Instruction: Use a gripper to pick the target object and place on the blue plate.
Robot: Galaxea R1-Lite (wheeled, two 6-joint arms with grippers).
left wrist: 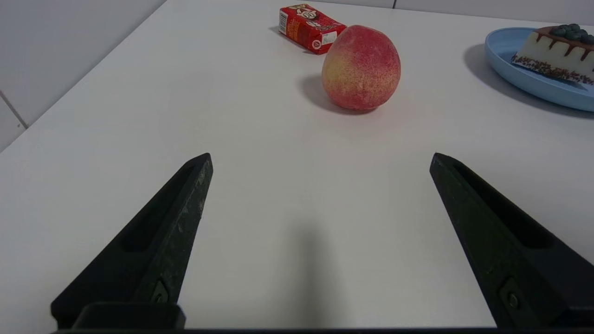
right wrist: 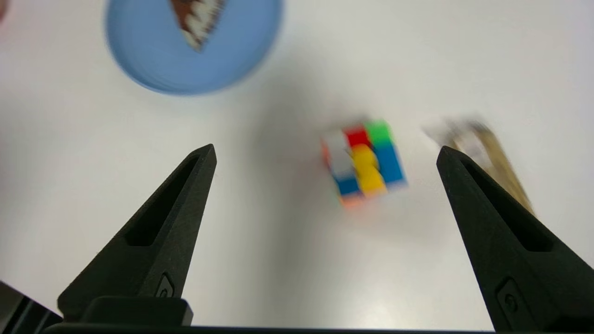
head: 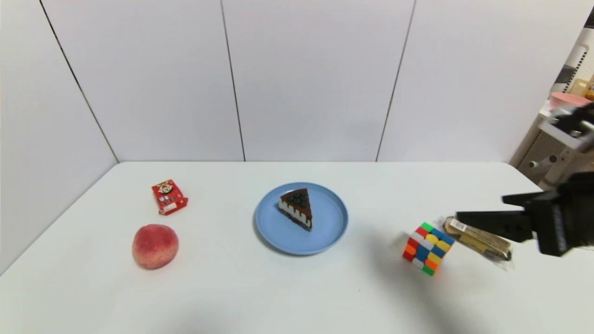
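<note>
**Cake on plate, both grippers empty**

Nearest me, the cube (head: 428, 248) and peach (head: 155, 246). My right gripper (head: 480, 211) hangs spread above the bar (head: 478, 237); left gripper (left wrist: 320, 160) spread too. Farther off, cake (head: 297, 207) sits on the plate (head: 332, 222).

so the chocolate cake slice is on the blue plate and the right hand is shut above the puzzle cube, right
Not quite: the right hand is open, its two black fingers spread wide in the right wrist view. The rest holds: the triangular chocolate cake slice lies on the round light-blue plastic plate, and the hand is above the multicoloured puzzle cube.
</note>
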